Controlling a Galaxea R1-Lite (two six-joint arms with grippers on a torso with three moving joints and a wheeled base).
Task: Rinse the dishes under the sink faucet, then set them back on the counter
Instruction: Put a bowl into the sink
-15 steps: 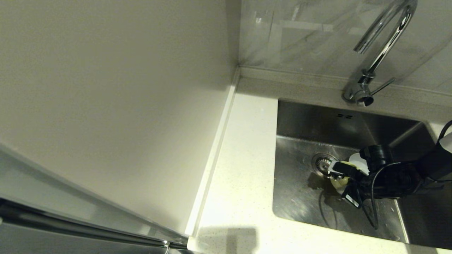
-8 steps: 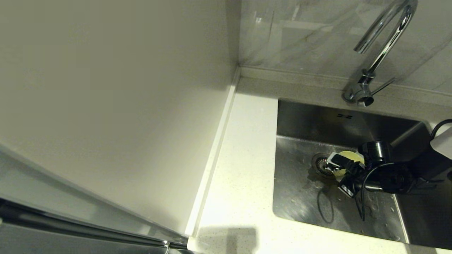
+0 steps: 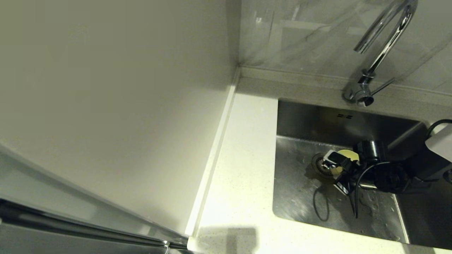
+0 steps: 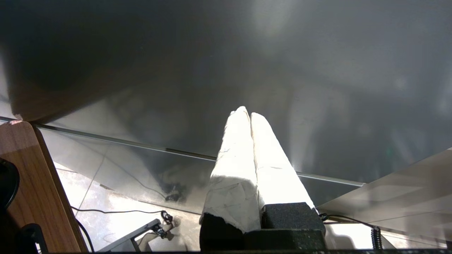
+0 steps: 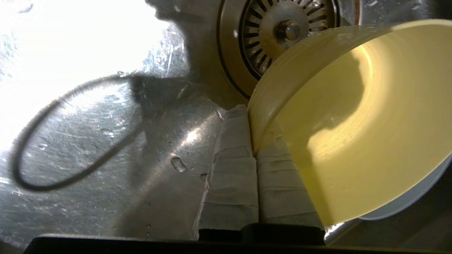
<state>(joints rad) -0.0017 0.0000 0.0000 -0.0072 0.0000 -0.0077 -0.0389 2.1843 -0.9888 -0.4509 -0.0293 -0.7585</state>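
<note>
**Right gripper clamped on the yellow-green bowl's rim, down in the sink**

You have the right gripper (image 5: 247,121) inside the rectangular brushed stainless steel sink (image 3: 303,197), its taped fingers pressed together on the rim of the small round matte yellow-green bowl (image 5: 356,123). One finger sits inside the rim, the other outside. The bowl is tilted, its hollow turned toward the wrist camera, and its rim partly hides the round strainer drain (image 5: 282,31).

In the head view the bowl (image 3: 348,155) lies just at 3 o'clock of the drain (image 3: 321,164), near the middle of the basin floor, with the black right arm reaching in from the 3 o'clock side. A pale grey-blue edge (image 5: 406,201) shows from under the bowl in the right wrist view; you cannot tell there what it belongs to. Water drops dot the basin floor.

The tall shiny chrome gooseneck faucet (image 3: 385,38) stands at 12 o'clock of the sink, on the rear strip of the white speckled stone bench (image 3: 240,169), which also runs along the sink's 9 o'clock side.

Your left gripper (image 4: 250,116) is parked away from the sink, its white-wrapped fingers closed against each other and holding nothing.
</note>
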